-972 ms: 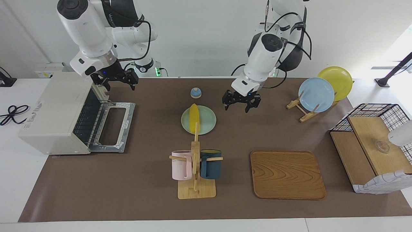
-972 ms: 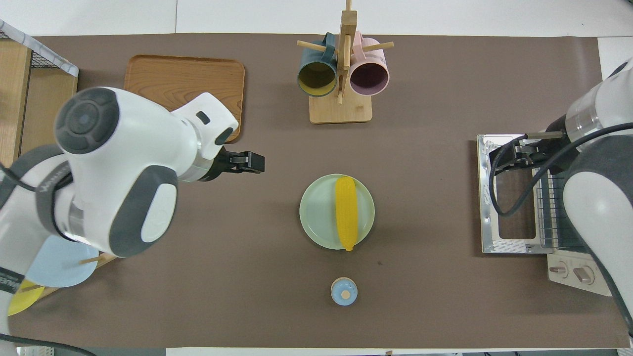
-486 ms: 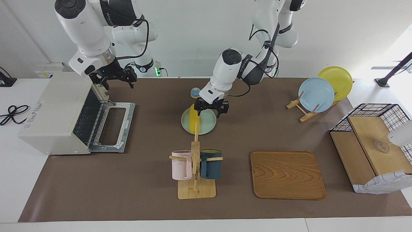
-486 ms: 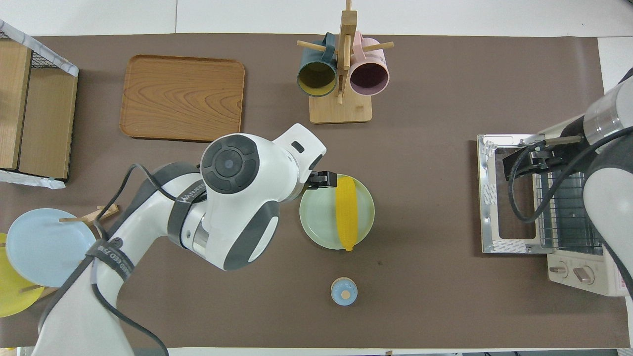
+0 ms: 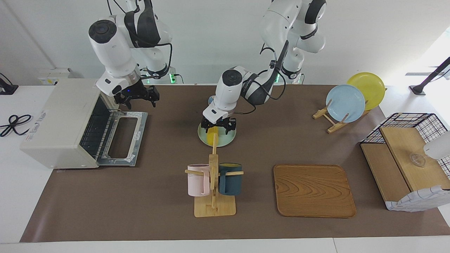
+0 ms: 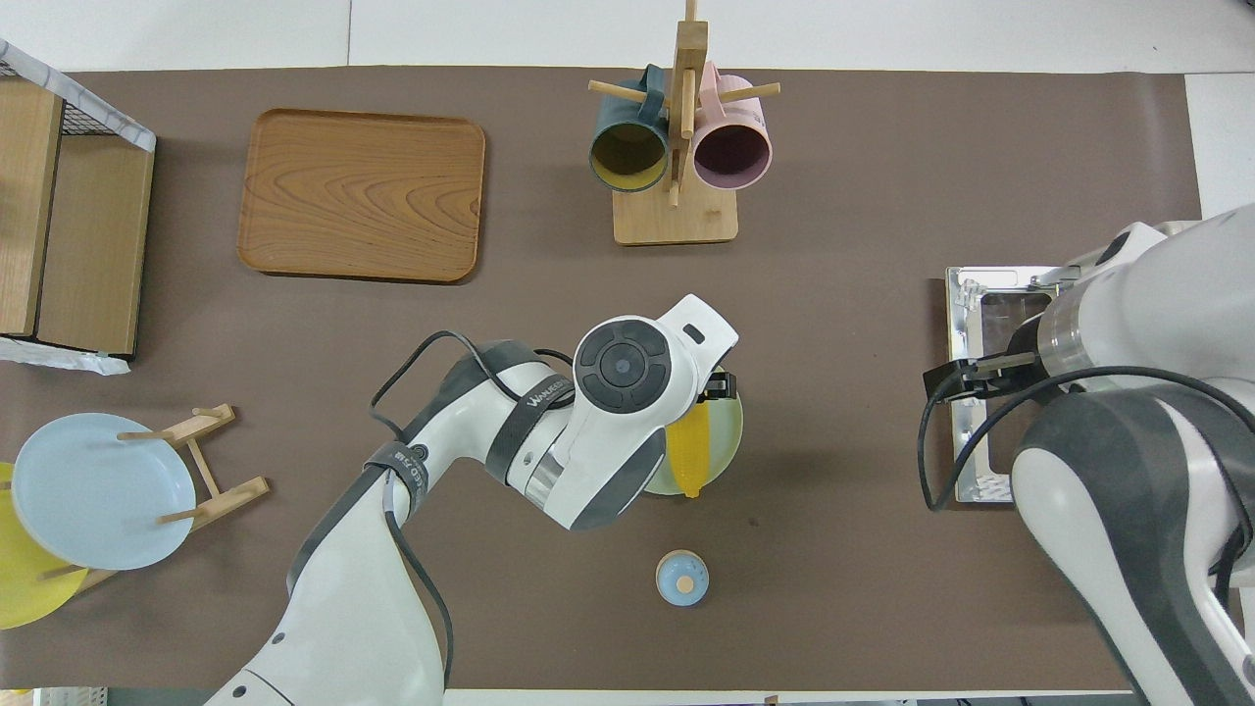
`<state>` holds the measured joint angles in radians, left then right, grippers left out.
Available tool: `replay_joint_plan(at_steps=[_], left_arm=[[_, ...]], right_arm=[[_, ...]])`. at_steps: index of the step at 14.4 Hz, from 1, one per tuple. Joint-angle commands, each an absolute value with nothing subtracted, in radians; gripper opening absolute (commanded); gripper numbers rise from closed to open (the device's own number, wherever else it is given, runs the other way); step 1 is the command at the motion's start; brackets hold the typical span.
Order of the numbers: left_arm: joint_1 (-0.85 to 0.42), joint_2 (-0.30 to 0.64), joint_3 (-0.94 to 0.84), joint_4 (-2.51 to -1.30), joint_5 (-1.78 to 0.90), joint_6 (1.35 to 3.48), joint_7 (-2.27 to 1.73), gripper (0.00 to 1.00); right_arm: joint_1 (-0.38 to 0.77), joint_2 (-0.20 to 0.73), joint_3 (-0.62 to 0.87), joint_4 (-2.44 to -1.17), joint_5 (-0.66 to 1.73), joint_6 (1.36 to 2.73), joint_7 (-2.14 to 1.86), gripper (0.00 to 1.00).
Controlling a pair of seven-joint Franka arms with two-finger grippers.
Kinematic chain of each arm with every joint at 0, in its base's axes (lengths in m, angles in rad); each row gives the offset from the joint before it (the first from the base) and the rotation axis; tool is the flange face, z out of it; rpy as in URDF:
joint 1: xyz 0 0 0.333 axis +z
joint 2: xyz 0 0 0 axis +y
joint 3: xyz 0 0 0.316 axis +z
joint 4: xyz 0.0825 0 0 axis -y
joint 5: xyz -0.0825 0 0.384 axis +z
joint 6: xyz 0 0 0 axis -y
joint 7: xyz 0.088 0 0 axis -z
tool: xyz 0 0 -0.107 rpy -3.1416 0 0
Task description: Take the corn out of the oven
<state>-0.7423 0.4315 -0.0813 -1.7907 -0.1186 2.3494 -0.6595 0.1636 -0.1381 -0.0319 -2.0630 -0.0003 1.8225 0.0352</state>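
Corn (image 5: 212, 135) lies on the green plate (image 5: 227, 138) at the middle of the surface (image 5: 140, 211), well apart from the oven (image 5: 59, 119), so we judge the taking-out itself as done and this step as a follow-on handling of the cob. We see our left gripper (image 5: 218, 125) low over the plate, right above the corn, jaws spread wide across the cob and not closed on it; that spread suits a grasp across the cob's narrow width. In the overhead view the left arm's wrist covers most of the plate, but more than half of the cob shows, its tapered end (image 6: 689, 461) pointing toward the robots. Our right gripper (image 5: 140, 97) hangs over the robots' edge of the dropped oven door (image 5: 121, 138), holding nothing, and its jaws stand wide apart. The door lies flat and the rack (image 5: 93, 131) looks bare, which fits a cob already removed. The mug rack (image 5: 213, 182) stands close to the plate, farther from the robots, so a lift wants to go straight up.
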Motion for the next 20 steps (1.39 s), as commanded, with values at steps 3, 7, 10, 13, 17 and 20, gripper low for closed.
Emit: replay_joint_plan(at_steps=[3,7,10,13,17,20], left_arm=[[-0.778,0.445,-0.061,-1.809,-0.071,2.379,-0.696,1.00],[-0.782,0.443,-0.061,-1.818,-0.071,2.379,-0.699,1.00],[-0.790,0.443,-0.061,-1.818,-0.071,2.381,-0.703,0.42],[-0.790,0.443,-0.061,-1.812,-0.071,2.376,-0.716,0.07],[-0.776,0.439,-0.061,-1.790,-0.072,2.336,-0.718,0.00],[-0.730,0.367,-0.060,-1.789,-0.074,2.235,-0.707,0.00]], right_arm=[[0.175,-0.132,-0.029,-2.259,-0.005,2.027,0.048,0.00],[0.176,-0.092,-0.029,-2.445,-0.006,2.274,0.049,0.00],[0.172,-0.061,-0.029,-2.468,-0.012,2.318,0.077,0.00],[0.163,-0.066,-0.031,-2.485,-0.070,2.319,0.081,0.00],[0.137,-0.069,-0.031,-2.499,-0.172,2.318,0.092,0.00],[0.115,-0.078,-0.031,-2.517,-0.193,2.319,0.098,0.00]])
